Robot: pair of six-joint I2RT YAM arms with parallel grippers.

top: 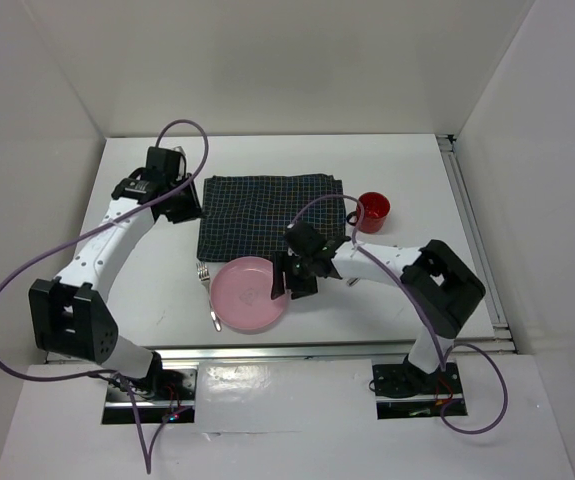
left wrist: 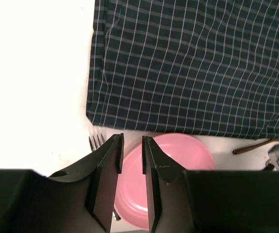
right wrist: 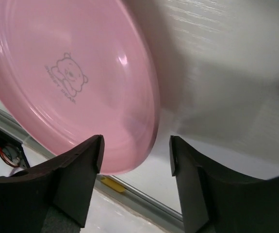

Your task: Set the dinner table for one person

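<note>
On the white dinner table (top: 152,190) lies a dark navy checked mat (top: 267,215). A pink plate (top: 250,293) with a bear print rests flat in front of the mat, near the table's front rail. A fork (top: 207,290) lies at the plate's left side. My right gripper (top: 285,283) stands open at the plate's right rim; the rim of the plate (right wrist: 81,73) sits between its spread fingers (right wrist: 83,160). My left gripper (top: 189,208) hovers over the mat's left edge, open by a narrow gap (left wrist: 132,138) with nothing in it.
A red cup (top: 372,211) stands right of the mat. A brown handle (left wrist: 253,145) lies by the mat's near right corner. Fork tines (left wrist: 96,141) show under the left fingers. The metal front rail (right wrist: 144,201) runs close in front of the plate. White walls enclose the table.
</note>
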